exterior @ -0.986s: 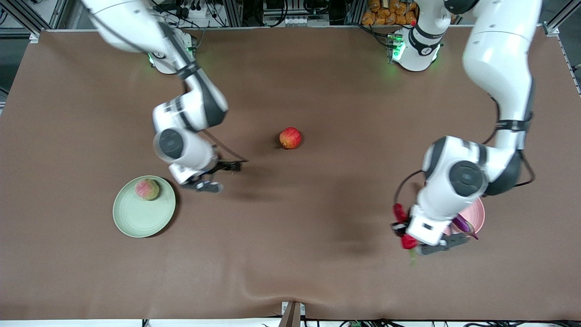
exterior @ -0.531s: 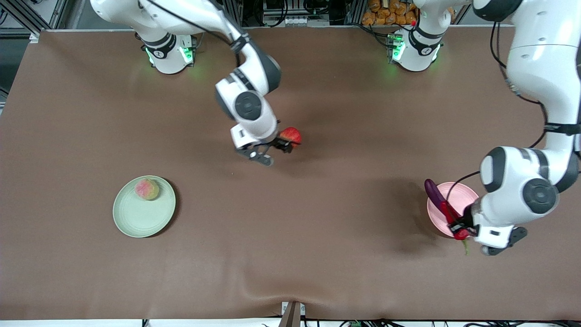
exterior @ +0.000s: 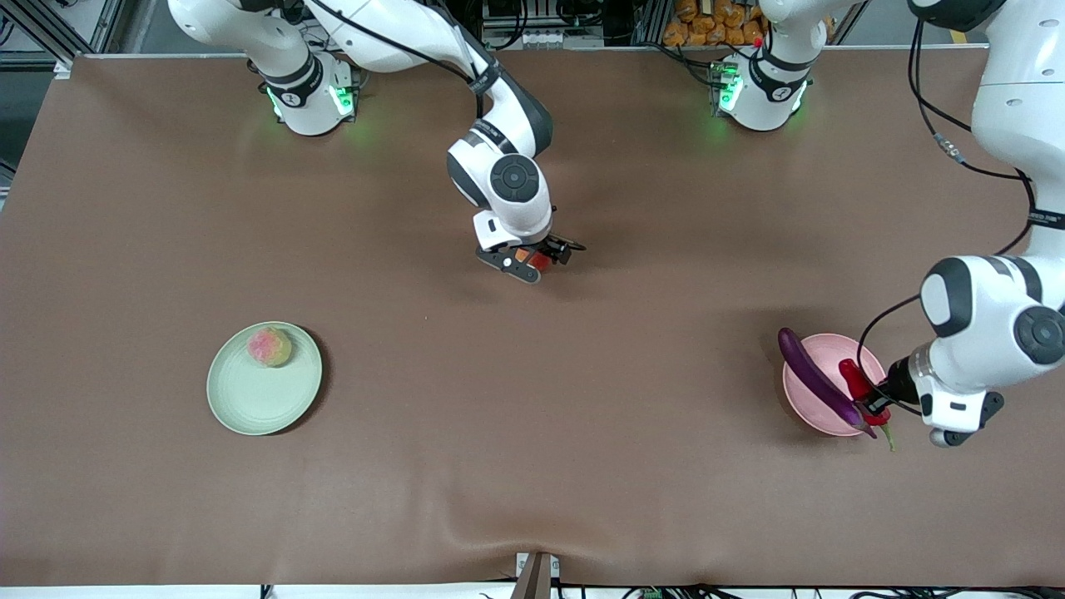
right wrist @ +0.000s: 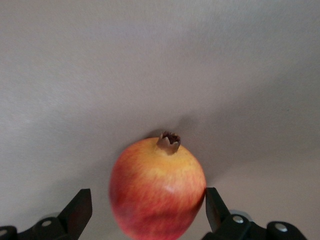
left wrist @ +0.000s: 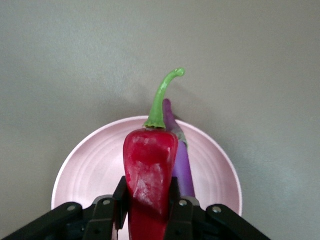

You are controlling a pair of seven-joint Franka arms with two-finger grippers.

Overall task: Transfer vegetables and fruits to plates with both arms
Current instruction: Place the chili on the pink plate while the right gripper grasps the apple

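Observation:
My left gripper (exterior: 875,405) is shut on the red chili pepper (left wrist: 149,172) and holds it over the pale pink plate (exterior: 824,368), as the left wrist view (left wrist: 147,210) also shows. The purple eggplant (exterior: 811,376) lies across that plate (left wrist: 95,165). My right gripper (exterior: 539,258) is open around the glossy red fruit (right wrist: 157,187) on the table's middle; one finger touches it, the other stands apart. The fruit is mostly hidden under the gripper in the front view. The fuzzy peach (exterior: 269,346) sits on the pale green plate (exterior: 258,395) toward the right arm's end.
A brown cloth (exterior: 532,433) covers the table, with a small ridge at the edge nearest the front camera. A bag of orange items (exterior: 711,21) lies off the table by the left arm's base.
My right gripper moved from beside the green plate to the red fruit and now straddles it. My left gripper carried the chili over the pink plate, uncovering the eggplant there.

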